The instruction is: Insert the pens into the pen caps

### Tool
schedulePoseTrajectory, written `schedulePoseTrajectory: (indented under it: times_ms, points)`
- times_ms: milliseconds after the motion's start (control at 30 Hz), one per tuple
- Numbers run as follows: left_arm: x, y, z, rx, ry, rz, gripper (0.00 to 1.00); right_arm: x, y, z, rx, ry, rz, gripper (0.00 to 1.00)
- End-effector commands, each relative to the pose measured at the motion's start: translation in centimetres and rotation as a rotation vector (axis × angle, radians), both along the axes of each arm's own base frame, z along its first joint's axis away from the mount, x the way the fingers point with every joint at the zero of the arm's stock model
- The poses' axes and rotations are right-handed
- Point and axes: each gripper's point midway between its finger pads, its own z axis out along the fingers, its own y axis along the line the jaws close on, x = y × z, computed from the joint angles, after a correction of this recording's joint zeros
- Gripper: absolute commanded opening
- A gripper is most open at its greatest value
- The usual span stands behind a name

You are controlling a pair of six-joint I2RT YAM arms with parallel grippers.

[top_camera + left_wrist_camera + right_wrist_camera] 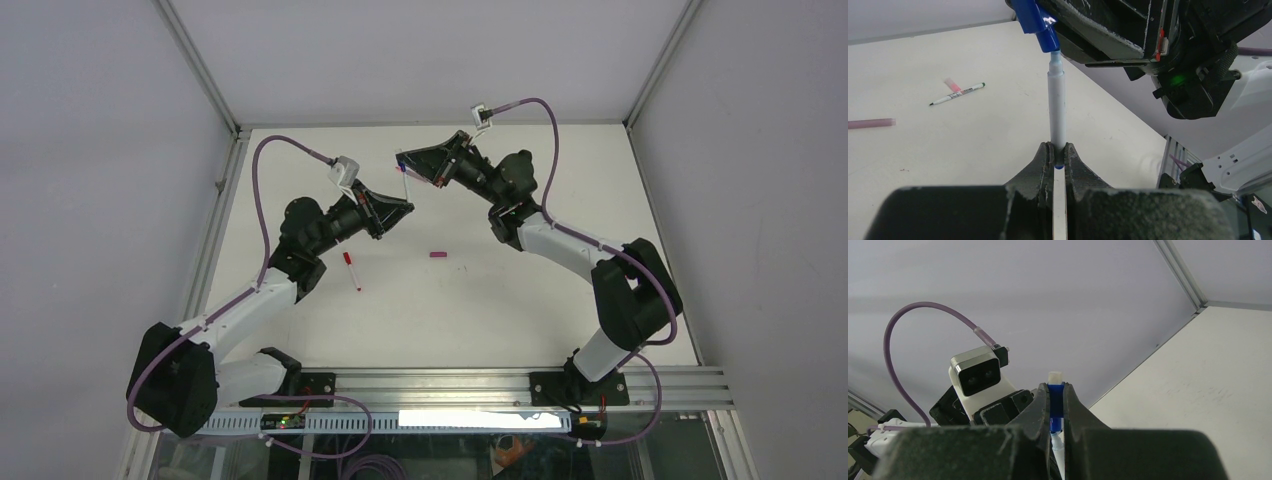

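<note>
My left gripper [407, 205] [1058, 152] is shut on the lower end of a whitish pen [1057, 110] [405, 182], which stands straight out from the jaws. My right gripper [403, 159] [1056, 390] is shut on a blue pen cap [1035, 22] [1056, 402], held above the table at the back. The pen's blue tip meets the cap's open mouth. A red-ended pen [351, 270] lies on the table near the left arm. A magenta cap [437, 255] lies at mid-table.
In the left wrist view a thin pen with a green end [958, 93] lies on the table beside a blurred pink cap [952, 84], with a pale pink tube [870, 123] at the left edge. The left wrist camera [979, 371] faces my right gripper.
</note>
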Motion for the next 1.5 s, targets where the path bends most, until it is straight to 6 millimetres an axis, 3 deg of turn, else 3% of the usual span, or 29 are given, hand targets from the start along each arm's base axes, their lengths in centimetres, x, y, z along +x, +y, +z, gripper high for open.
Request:
schedulePoseTrajectory:
  times_ms: [0,733,1033,1467]
  points:
    - [-0.6,0.0,2.0,-0.012,-0.082,-0.011,0.00,-0.7,0.1,1.1,0.028,-0.042,0.020,0.00]
    - [0.1,0.3,2.2,-0.004,-0.083,0.027,0.00,-2.3,-0.1,1.2,0.025,-0.070,0.068,0.00]
    - [0.8,0.7,4.1,-0.021,-0.090,0.065,0.00,-3.4,-0.4,0.7,0.014,-0.084,0.081,0.00]
    - [1.7,1.3,6.9,-0.050,-0.116,0.103,0.00,-4.7,-0.9,-1.6,-0.052,-0.090,0.029,0.00]
